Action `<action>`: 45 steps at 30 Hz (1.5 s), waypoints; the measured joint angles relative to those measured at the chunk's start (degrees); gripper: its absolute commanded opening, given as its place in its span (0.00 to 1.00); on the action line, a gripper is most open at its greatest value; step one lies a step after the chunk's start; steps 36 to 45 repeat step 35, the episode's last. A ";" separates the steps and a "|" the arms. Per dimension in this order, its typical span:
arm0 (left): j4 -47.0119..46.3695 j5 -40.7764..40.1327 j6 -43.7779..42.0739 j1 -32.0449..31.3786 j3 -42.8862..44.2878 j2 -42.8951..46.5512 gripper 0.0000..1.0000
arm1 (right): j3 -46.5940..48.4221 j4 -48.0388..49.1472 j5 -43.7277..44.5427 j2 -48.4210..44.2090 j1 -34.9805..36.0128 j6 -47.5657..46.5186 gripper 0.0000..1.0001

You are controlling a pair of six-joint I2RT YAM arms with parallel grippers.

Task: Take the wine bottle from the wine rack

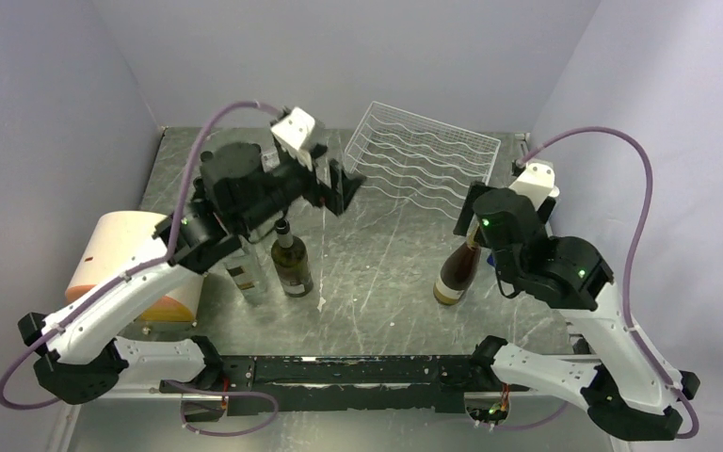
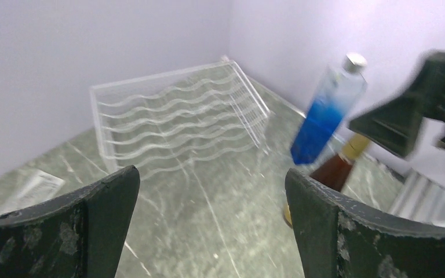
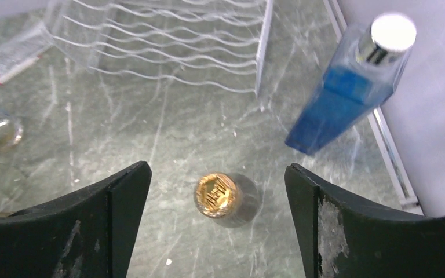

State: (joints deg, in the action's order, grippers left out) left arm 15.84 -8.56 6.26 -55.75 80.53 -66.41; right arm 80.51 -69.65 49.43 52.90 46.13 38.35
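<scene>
Top external view: the table (image 1: 377, 282) has the rack (image 1: 424, 160) at its back holding no bottle, and the wine bottle (image 1: 456, 275) stands upright off the rack's front right corner, long axis vertical, right under the right gripper (image 1: 472, 209). Right wrist view looks straight down on its gold cap (image 3: 217, 195), centred between spread jaws that touch nothing, so this nearer arm probably just needs to lift straight up and clear. Over by the rack's left side the left gripper (image 1: 337, 185) gapes wide, empty, well apart from the bottle.

White links (image 1: 122, 292), black joints (image 1: 565, 268), purple cables (image 1: 648, 193), scuffed black pincer fingers (image 2: 92, 226).
</scene>
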 measured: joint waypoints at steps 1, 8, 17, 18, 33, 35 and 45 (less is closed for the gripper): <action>0.79 0.87 -0.31 2.21 2.19 -0.87 0.99 | 1.31 0.94 -0.28 0.20 0.00 -1.79 0.95; 4.24 10.05 -0.20 25.79 13.16 -6.14 0.99 | 9.68 14.60 -2.69 6.75 -0.04 -17.07 1.00; 4.72 20.44 4.37 53.46 14.67 -3.72 0.99 | 17.20 31.69 -21.03 22.75 -20.81 -26.82 1.00; 4.72 20.76 4.39 54.16 13.94 -2.23 0.99 | 17.49 32.48 -22.45 23.21 -23.89 -26.84 1.00; 5.42 22.01 1.49 54.21 7.04 14.73 0.99 | 9.18 48.48 -29.90 -5.40 -25.66 -30.23 1.00; 5.68 21.99 1.14 54.21 7.04 14.34 0.99 | 9.44 49.22 -30.01 -4.74 -25.66 -30.25 1.00; 5.68 21.99 1.14 54.21 7.04 14.34 0.99 | 9.44 49.22 -30.01 -4.74 -25.66 -30.25 1.00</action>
